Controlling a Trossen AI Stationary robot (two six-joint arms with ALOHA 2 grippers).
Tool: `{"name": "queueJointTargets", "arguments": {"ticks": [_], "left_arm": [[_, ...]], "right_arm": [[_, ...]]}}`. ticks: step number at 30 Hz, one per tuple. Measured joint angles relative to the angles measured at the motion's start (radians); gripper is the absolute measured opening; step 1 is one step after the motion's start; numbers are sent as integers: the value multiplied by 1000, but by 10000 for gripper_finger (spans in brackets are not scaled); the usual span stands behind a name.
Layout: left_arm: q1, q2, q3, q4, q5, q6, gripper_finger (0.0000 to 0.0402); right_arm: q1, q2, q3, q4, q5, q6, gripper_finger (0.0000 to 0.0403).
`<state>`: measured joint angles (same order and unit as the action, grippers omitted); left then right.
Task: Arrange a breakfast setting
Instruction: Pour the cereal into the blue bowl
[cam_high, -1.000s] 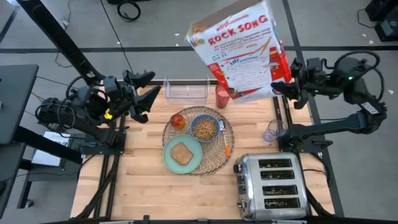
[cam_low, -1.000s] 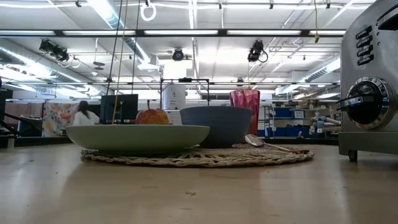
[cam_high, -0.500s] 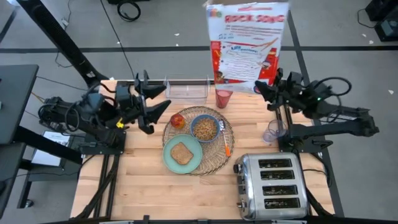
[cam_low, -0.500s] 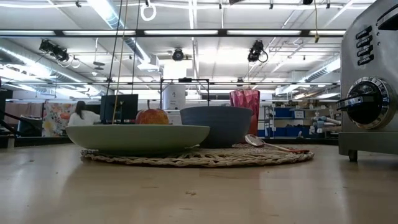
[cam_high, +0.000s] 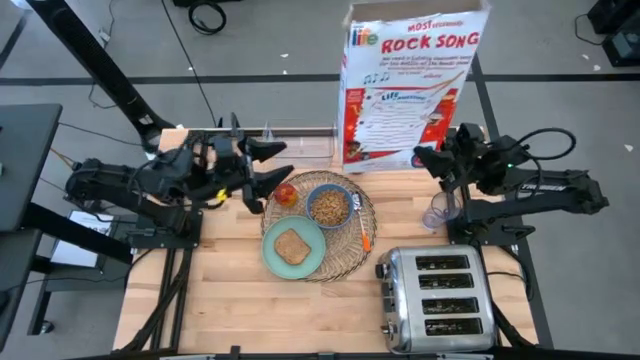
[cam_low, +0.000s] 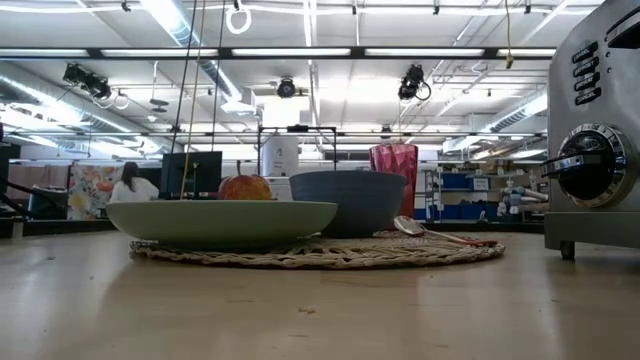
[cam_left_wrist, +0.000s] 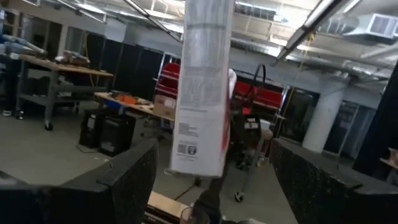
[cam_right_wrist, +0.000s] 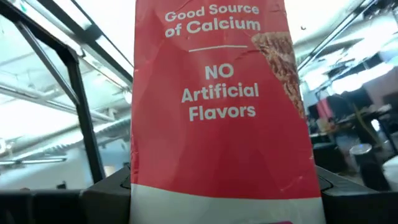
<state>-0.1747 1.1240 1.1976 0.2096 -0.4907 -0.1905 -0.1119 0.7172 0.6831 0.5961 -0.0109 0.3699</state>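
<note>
The round woven placemat (cam_high: 345, 257) holds the mint-green plate (cam_high: 270, 252) with the toast slice (cam_high: 292, 245), the blue bowl (cam_high: 350, 200) with cereal, the apple (cam_high: 286, 193) and the orange-handled utensil (cam_high: 365, 238). The red cup (cam_low: 394, 165) shows only in the low view; in the high view the box hides it. My right gripper (cam_high: 432, 156) is shut on an upright "Rock Song" cereal box (cam_high: 412, 85) over the table's far edge. My left gripper (cam_high: 268, 166) is open and empty, just left of the apple, pointing right. My right gripper pinches the cereal box between its two fingers, one on each broad face, at the red narrow side (cam_right_wrist: 217, 174) near the lower corner (cam_high: 425, 152). The fingers come level from the table's right. The box stands upright and does not show in the low view.
A chrome toaster (cam_high: 440, 300) stands at the near right. A clear tub (cam_high: 298, 146) sits at the far edge behind the placemat. A clear cup (cam_high: 437, 212) stands by the right arm's base. Bare wood lies left of and in front of the placemat.
My right gripper has gone toward the table's left and turned the cereal box from tilted to upright. My left gripper has gone toward the table's right, up to the apple, staying open.
</note>
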Motion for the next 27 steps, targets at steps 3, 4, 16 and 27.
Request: {"name": "queueJointTargets", "arguments": {"ticks": [3, 4, 16, 27], "left_arm": [[35, 23, 0, 1, 58, -6, 315], [47, 27, 0, -1, 72, -7, 315], [145, 53, 0, 1, 233, 45, 313], [151, 58, 0, 4, 236, 33, 226]], "right_arm": [[12, 29, 12, -5, -16, 30, 233], [17, 40, 17, -16, -18, 34, 233], [27, 110, 56, -24, -71, 79, 233], [19, 113, 58, -13, -68, 90, 233]]}}
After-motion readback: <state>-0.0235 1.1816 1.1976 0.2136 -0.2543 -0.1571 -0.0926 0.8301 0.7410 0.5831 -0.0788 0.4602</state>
